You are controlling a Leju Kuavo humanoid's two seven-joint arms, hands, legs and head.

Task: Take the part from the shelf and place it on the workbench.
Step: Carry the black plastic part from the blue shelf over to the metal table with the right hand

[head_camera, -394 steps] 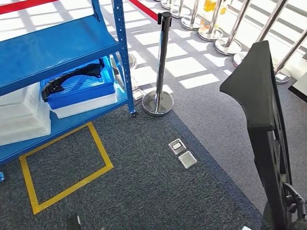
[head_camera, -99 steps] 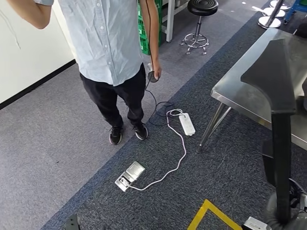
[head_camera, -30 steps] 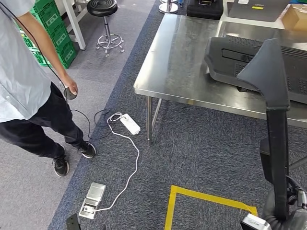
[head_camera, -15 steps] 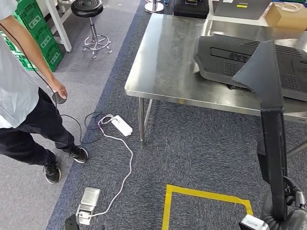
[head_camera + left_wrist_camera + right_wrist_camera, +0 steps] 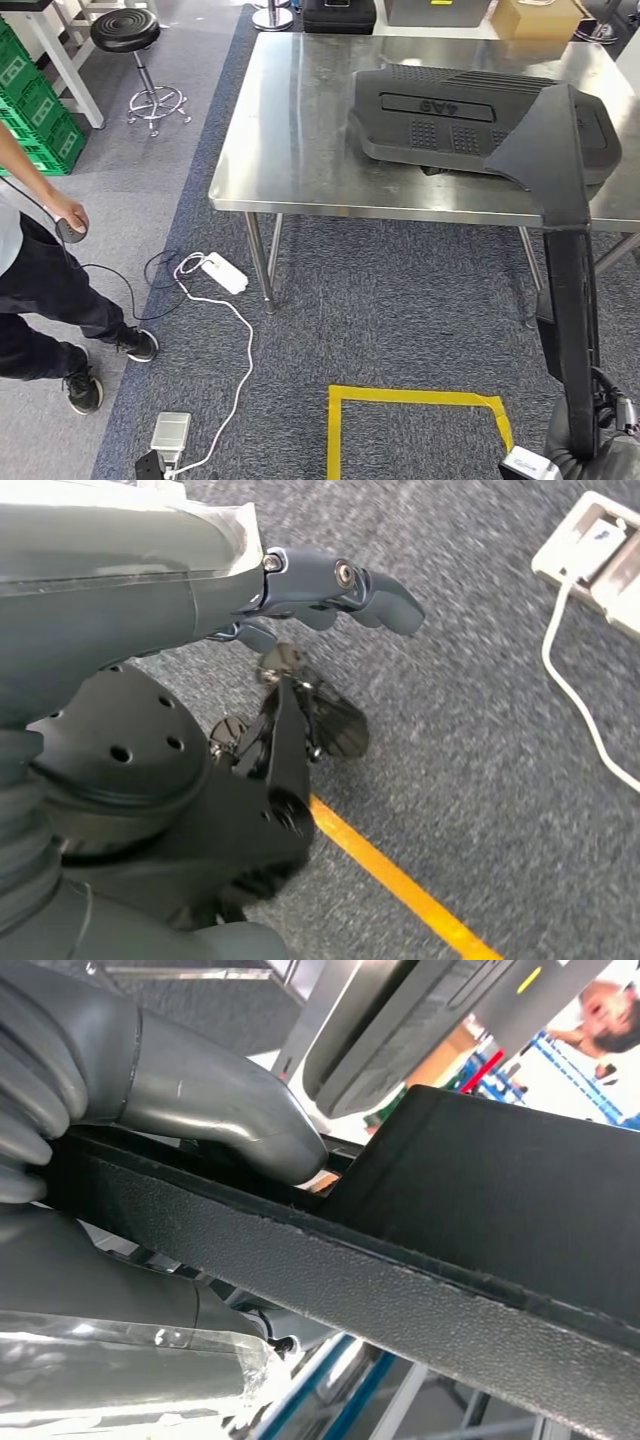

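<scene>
My right hand (image 5: 189, 1090) grips a long black textured part (image 5: 453, 1220), thumb pressed on its upper face. In the head view that part (image 5: 562, 170) stands upright at the right, its wide flared top overlapping the near edge of the steel workbench (image 5: 302, 130), and my right hand (image 5: 592, 445) holds its lower end. A second, large flat black part (image 5: 445, 115) lies on the workbench. My left hand (image 5: 332, 585) hangs over the grey carpet and holds nothing, with its fingers stretched out.
A person (image 5: 38, 290) stands at the left holding a corded device. A white power strip (image 5: 223, 272) and cable run to a floor box (image 5: 170, 434). A yellow tape square (image 5: 407, 398) marks the carpet before the workbench. A stool (image 5: 124, 30) and green crates (image 5: 30, 110) stand far left.
The camera has swung further toward the workbench, which now spans the upper middle of the picture. The person has slid toward the left edge. The black part stays in my right hand.
</scene>
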